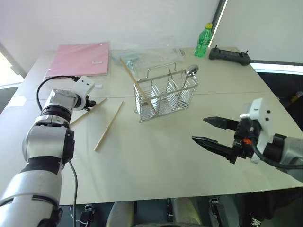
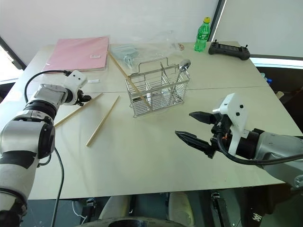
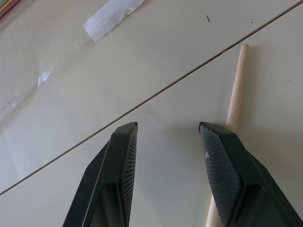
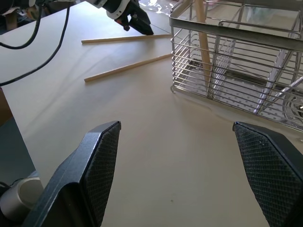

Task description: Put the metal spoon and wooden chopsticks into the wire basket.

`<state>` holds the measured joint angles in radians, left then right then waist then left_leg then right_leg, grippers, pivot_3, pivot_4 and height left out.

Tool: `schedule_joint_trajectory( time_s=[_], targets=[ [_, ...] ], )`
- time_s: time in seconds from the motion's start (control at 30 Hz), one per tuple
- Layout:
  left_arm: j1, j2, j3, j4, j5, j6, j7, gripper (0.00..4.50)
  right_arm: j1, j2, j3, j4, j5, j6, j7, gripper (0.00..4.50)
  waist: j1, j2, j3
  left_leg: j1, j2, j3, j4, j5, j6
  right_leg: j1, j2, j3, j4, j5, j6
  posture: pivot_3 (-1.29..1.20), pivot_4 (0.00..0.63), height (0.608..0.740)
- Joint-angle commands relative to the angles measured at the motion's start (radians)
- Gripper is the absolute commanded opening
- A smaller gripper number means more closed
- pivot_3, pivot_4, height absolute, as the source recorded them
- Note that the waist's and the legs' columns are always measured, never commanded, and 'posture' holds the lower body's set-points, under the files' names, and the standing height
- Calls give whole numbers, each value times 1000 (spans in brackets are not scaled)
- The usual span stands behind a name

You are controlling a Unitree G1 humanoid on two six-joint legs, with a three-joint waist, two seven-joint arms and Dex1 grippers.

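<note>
A pale beige counter [image 1: 156,165] carries a rectangular silver wire basket [image 1: 164,97] with divided compartments and a loop handle, standing upright near the middle, toward the far edge. One pale wooden chopstick [image 1: 135,80] leans inside the basket's left end, its top tilted toward the far left corner. A shiny metal spoon [image 1: 191,72] stands in the right end, round bowl up above the rim.

Two more wooden chopsticks lie flat on the counter to the left of the basket, apart from it. The nearer chopstick [image 1: 109,126] points at a slant toward the near edge. The other chopstick [image 1: 88,111] lies just beside the left hand [image 1: 91,103], whose two black fingers stand partly apart over the counter; one finger [image 3: 232,175] overlaps this stick, which is not gripped.

The right hand [image 1: 214,132] hovers with fingers spread wide and empty, over open counter between the basket and the near right edge.

Along the far edge sit a pink folder [image 1: 80,59], a clear plastic bag [image 1: 142,54], a green bottle [image 1: 203,40] and a black controller [image 1: 229,56]. The near half of the counter is open.
</note>
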<state>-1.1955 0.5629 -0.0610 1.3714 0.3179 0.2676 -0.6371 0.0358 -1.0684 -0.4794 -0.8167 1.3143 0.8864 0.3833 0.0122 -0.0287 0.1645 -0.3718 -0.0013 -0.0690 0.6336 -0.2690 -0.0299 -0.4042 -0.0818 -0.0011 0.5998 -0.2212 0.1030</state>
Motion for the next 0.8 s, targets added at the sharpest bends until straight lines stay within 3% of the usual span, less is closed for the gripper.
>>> schedule_joint_trajectory(
  time_s=[0.03, 0.43, 0.8],
  targets=[
    [-26, -4, -15, 2, 16, 1, -22, 2173, -19, -8, -5, 5, 20, -10, -4, 3897, 0, 0, 0, 0, 0, 0, 0, 0, 0, 0, 0, 0, 0, 0, 0, 0, 150, 728],
    [-99, 11, -41, 3, 46, 3, -110, 2173, 11, 8, -13, -10, 27, -13, -31, 3897, 0, 0, 0, -1, 0, 0, 0, 0, 0, 0, 0, 0, 0, 0, 0, 0, 150, 728],
    [-38, -25, -54, 9, 54, 18, -74, 2173, 24, -13, -39, -9, 63, -6, -48, 3897, 0, 0, 0, -1, 0, 0, 0, 0, 0, 0, 0, 0, 0, 0, 0, 0, 150, 728]
  ],
)
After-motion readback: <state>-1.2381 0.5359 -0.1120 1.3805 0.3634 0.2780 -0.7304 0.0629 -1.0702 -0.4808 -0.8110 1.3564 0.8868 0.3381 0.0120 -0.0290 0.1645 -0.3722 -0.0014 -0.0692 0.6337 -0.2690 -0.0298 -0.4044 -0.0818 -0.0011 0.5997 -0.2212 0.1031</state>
